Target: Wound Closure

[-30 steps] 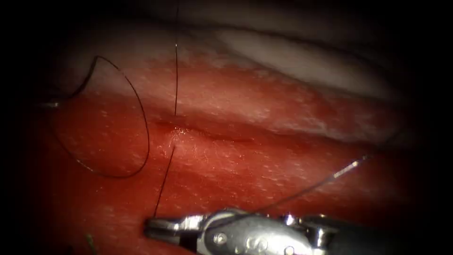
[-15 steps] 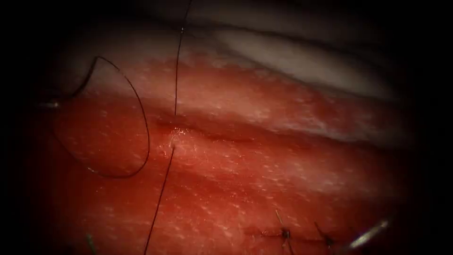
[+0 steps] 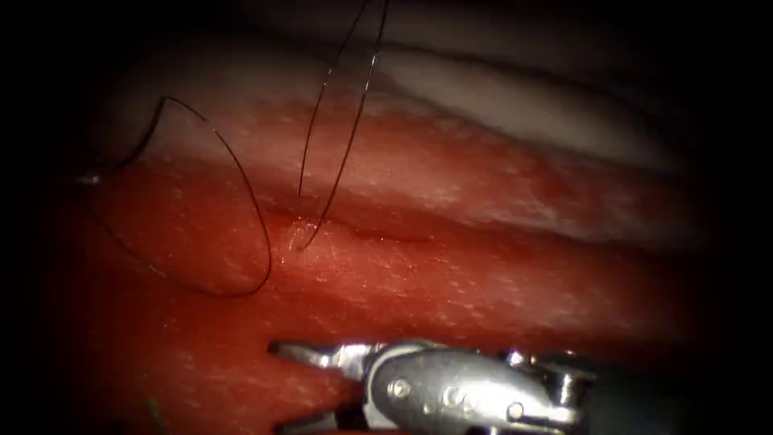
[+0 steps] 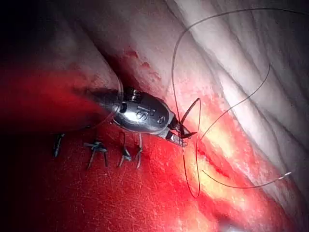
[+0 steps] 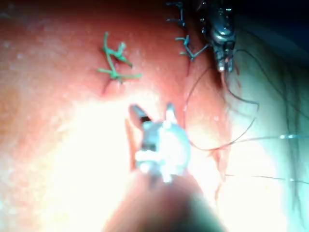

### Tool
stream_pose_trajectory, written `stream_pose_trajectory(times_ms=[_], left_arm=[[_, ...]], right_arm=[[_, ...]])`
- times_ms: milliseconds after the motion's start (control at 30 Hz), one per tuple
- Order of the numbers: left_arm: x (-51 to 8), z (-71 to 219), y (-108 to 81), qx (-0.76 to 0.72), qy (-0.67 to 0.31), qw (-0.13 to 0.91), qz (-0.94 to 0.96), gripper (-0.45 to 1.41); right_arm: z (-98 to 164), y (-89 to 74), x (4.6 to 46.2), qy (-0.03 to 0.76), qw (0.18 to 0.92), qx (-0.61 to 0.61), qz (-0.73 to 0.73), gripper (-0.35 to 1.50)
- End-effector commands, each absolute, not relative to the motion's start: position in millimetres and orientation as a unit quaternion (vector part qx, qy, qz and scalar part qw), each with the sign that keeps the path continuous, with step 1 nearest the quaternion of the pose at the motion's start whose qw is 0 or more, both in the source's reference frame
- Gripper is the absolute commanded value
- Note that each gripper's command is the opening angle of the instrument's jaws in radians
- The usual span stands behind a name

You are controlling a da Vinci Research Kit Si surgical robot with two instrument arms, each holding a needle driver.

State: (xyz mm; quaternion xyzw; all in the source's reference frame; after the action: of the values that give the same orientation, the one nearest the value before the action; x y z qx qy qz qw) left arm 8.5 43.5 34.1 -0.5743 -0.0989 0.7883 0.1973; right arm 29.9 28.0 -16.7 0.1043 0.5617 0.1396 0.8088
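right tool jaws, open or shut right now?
Open. In the endoscope view the right arm's tool has its two jaws spread apart with tissue visible between them and nothing held; the right wrist view shows the same spread.

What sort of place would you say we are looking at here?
Likely a surgical training bench: pork-belly tissue with a cut, tied stitches and loose thread. The right pincer is open, holding nothing; the left pincer is at the thread.

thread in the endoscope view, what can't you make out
- Upper ends of both thread strands: endoscope view, cut off by the top edge.
- Whether the left tool grips thread: left wrist view, too small.
- Whether the glint is the needle: left wrist view, too small.
- Right tool is open, empty.
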Motion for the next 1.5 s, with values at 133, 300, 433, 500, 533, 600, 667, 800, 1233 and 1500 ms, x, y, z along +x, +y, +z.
stream_pose_trajectory(times_ms=[133,300,433,500,533,600,667,800,1233,1500], left_arm=[[8.1,34.7,42.9,-0.575,-0.1,0.197,0.788,-0.35],[8.1,34.7,42.9,-0.574,-0.1,0.198,0.788,-0.35],[8.0,34.9,42.8,-0.575,-0.1,0.197,0.788,-0.35],[8.0,34.9,42.8,-0.575,-0.1,0.197,0.788,-0.35],[8.0,34.9,42.8,-0.575,-0.101,0.196,0.788,-0.35],[8.0,34.9,42.8,-0.575,-0.101,0.196,0.788,-0.35],[8.0,34.9,42.8,-0.575,-0.101,0.196,0.788,-0.35],[8.0,34.9,42.8,-0.575,-0.101,0.196,0.788,-0.35],[8.0,34.9,42.8,-0.575,-0.1,0.196,0.788,-0.35],[8.1,34.9,42.7,-0.576,-0.101,0.195,0.788,-0.35]], right_arm=[[-11.6,31.4,29.3,0.551,0.817,0.08,0.152,0.79],[-8.7,32.0,28.6,0.548,0.817,0.078,0.162,0.64],[-6.8,32.2,28.8,0.54,0.807,0.106,0.216,0.58],[-6.0,32.4,29.3,0.537,0.787,0.133,0.272,0.48],[-5.7,32.6,29.7,0.535,0.78,0.144,0.291,0.37],[-5.5,32.7,30.1,0.535,0.775,0.149,0.302,0.26],[-5.2,33.1,30.7,0.537,0.769,0.15,0.312,0.12],[-4.7,33.7,31.1,0.535,0.762,0.155,0.33,-0.25],[-5.3,32.5,30.8,0.54,0.754,0.177,0.329,-0.35],[-6.2,31.7,29.4,0.542,0.762,0.179,0.305,-0.35]])
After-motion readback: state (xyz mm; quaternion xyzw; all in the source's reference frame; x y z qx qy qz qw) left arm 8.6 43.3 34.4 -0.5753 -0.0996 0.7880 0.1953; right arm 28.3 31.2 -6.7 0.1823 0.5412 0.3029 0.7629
